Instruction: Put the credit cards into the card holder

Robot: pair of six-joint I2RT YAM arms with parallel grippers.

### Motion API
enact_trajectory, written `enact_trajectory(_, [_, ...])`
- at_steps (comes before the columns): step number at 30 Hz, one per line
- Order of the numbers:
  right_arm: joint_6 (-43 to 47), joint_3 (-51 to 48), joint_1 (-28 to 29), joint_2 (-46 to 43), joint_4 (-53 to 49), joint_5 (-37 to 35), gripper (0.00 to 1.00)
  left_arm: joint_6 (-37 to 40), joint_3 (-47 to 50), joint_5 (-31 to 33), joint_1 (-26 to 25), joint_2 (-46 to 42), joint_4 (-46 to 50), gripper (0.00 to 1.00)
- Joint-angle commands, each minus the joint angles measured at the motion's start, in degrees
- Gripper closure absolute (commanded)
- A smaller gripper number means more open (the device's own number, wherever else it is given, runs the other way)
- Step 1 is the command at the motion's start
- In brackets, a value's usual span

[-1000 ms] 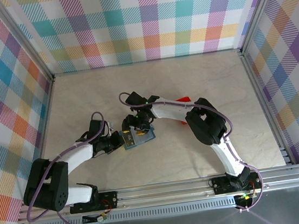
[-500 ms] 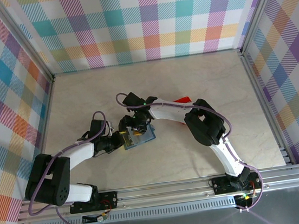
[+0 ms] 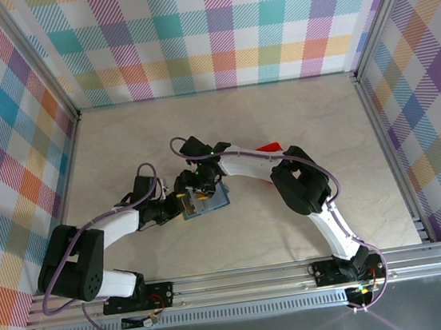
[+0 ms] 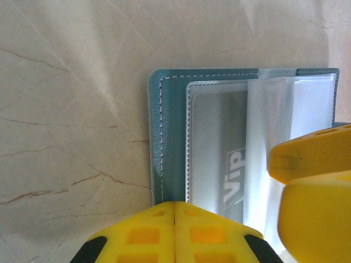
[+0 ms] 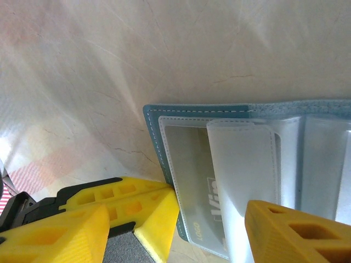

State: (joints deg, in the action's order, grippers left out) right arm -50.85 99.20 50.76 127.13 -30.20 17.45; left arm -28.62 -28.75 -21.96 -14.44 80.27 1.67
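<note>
- At mid-table [image 3: 121, 145] the holder [image 3: 212, 205] lies open and flat, teal rim outward and clear pockets facing up.
- Left gripper [image 4: 174, 230]: its fingers are pressed together with nothing between them. The tips sit at the holder's near edge, pinning it down as I read it.
- Right gripper [image 3: 197, 189] hangs over the holder with its jaws spread. A loose clear leaf [image 5: 241, 159] stands up between its fingers, and I cannot tell whether either finger touches it.
- One card [image 4: 216, 159], silvery with "Vip" print, lies under the outer pocket's clear face, just beside the stitched edge. Whether its near end pokes out a little I cannot tell.
- Over the last second the right gripper has slid slightly left across the holder, closer to the left gripper. The holder has hardly shifted, and the left gripper has stayed put and closed.
- As I judge it, this card is nearly or fully home. The small slide looks like a last nudge, or a lifting of the leaf, rather than a fresh pick.
- A red tray [image 3: 271, 148] peeks out behind the right arm; whether more cards wait there I cannot tell.
- The next move likely calls for seating the card fully, then fetching another while the left gripper pins the holder.
</note>
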Motion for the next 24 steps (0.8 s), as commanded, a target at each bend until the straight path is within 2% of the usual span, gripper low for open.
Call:
enact_trajectory(1, [-2.89,-0.25,1.0,-3.07,1.35,0.16,0.34,1.55,-0.08,1.04,0.46,1.46,-0.18,0.93])
enact_trajectory(8, [-9.49,-3.55,1.55,-9.55,9.33,2.23,0.33,1.88,0.23,1.3,0.46,1.21,-0.76,0.93])
enact_trajectory(16, [-12.81,-10.28,1.19,-20.03,13.8,-2.23,0.32,2.17,0.76,1.3,0.46,0.4,-1.04,0.93])
enact_trajectory(20, [-9.71,-13.29,-0.25,-24.28,11.65,-4.96,0.32,2.34,1.24,1.41,0.44,-1.19,-0.84,0.93])
enact_trajectory(24, [1.6,-13.49,-2.19,-25.26,2.56,-8.86,0.35,2.6,1.5,1.38,0.42,-2.25,-0.26,0.93])
